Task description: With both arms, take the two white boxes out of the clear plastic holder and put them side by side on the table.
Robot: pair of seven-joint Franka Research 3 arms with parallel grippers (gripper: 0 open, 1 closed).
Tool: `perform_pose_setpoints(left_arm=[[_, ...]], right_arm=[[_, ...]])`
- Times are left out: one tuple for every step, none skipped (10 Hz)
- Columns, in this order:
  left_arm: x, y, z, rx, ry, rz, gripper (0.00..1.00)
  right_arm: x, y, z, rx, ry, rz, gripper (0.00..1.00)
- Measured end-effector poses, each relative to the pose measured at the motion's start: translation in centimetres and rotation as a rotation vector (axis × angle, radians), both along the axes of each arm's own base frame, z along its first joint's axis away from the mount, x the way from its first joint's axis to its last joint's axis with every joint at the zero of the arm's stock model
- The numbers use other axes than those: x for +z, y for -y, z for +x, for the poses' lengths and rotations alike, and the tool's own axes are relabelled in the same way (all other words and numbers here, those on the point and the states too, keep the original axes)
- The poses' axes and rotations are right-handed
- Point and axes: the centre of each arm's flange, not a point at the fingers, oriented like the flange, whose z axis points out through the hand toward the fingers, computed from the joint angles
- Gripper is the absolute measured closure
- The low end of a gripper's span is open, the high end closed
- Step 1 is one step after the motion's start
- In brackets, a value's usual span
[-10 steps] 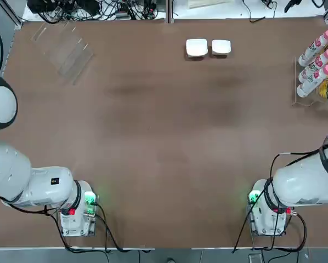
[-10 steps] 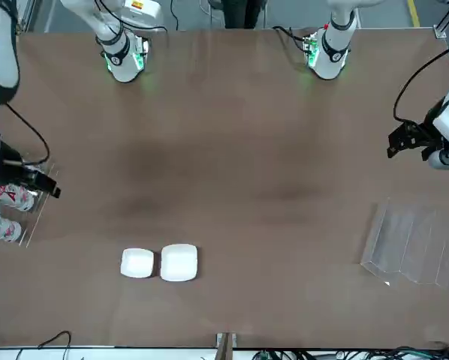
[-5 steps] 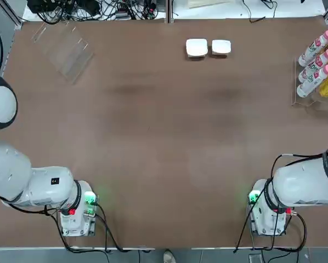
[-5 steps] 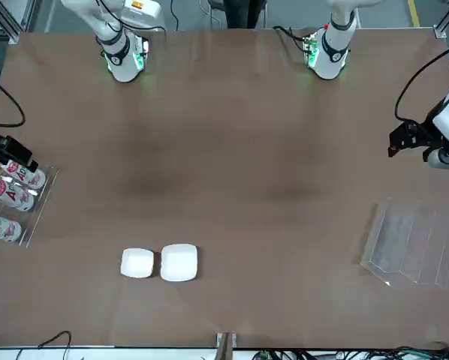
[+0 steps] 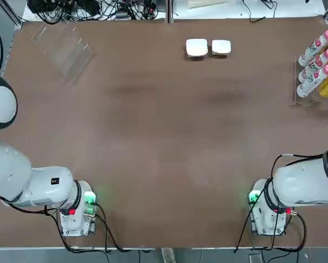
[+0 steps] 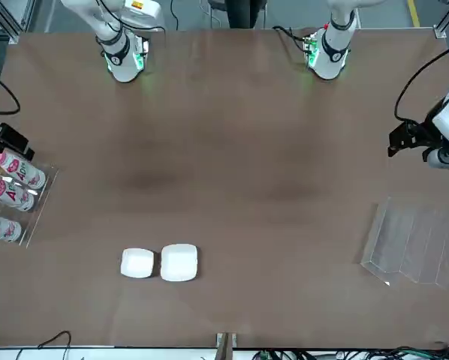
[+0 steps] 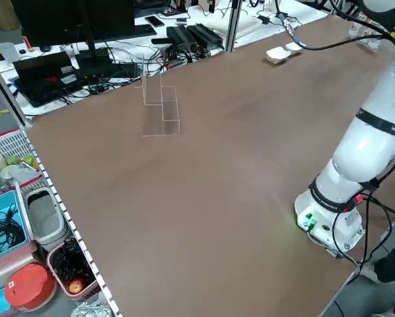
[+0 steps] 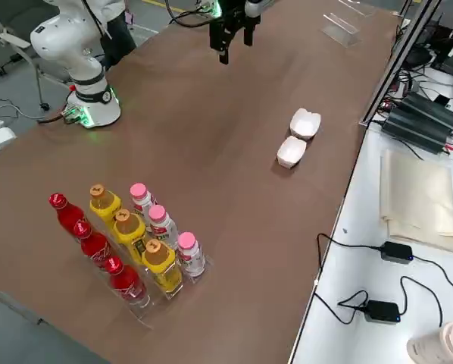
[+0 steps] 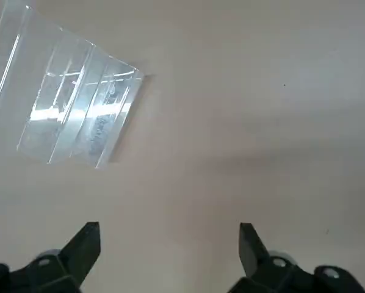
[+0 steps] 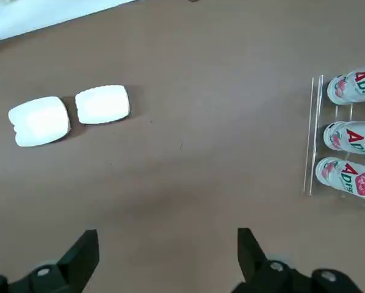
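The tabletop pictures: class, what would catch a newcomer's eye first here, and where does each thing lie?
Two white boxes lie side by side on the brown table near its far edge. At the robot's right edge, a clear rack of bottles with pink, yellow and red caps stands out. The clear plastic holder sits empty at the far left corner, visible only by its glinting edges.

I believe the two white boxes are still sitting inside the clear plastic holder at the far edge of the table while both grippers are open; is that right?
Not quite. The two white boxes are not in the clear plastic holder; they lie side by side on the bare table, well apart from the empty holder, as the top view shows. The rest holds: the left gripper and right gripper are both open.
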Motion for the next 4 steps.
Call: perform_pose_setpoints(left_arm=[[0.01,-0.01,0.01,0.0,0.001,0.0,0.0],[0.01,-0.01,0.02,0.0,0.002,0.0,0.0],[0.02,-0.01,0.02,0.0,0.002,0.0,0.0],[0.02,-0.01,0.02,0.0,0.002,0.0,0.0]], right_arm=[[-0.07,-0.01,-0.03,0.001,-0.005,0.0,0.0],[-0.16,-0.01,-0.06,0.002,-0.01,0.001,0.0],[-0.22,-0.02,-0.07,0.002,-0.014,0.001,0.0],[-0.28,-0.02,-0.09,0.003,-0.018,0.001,0.0]])
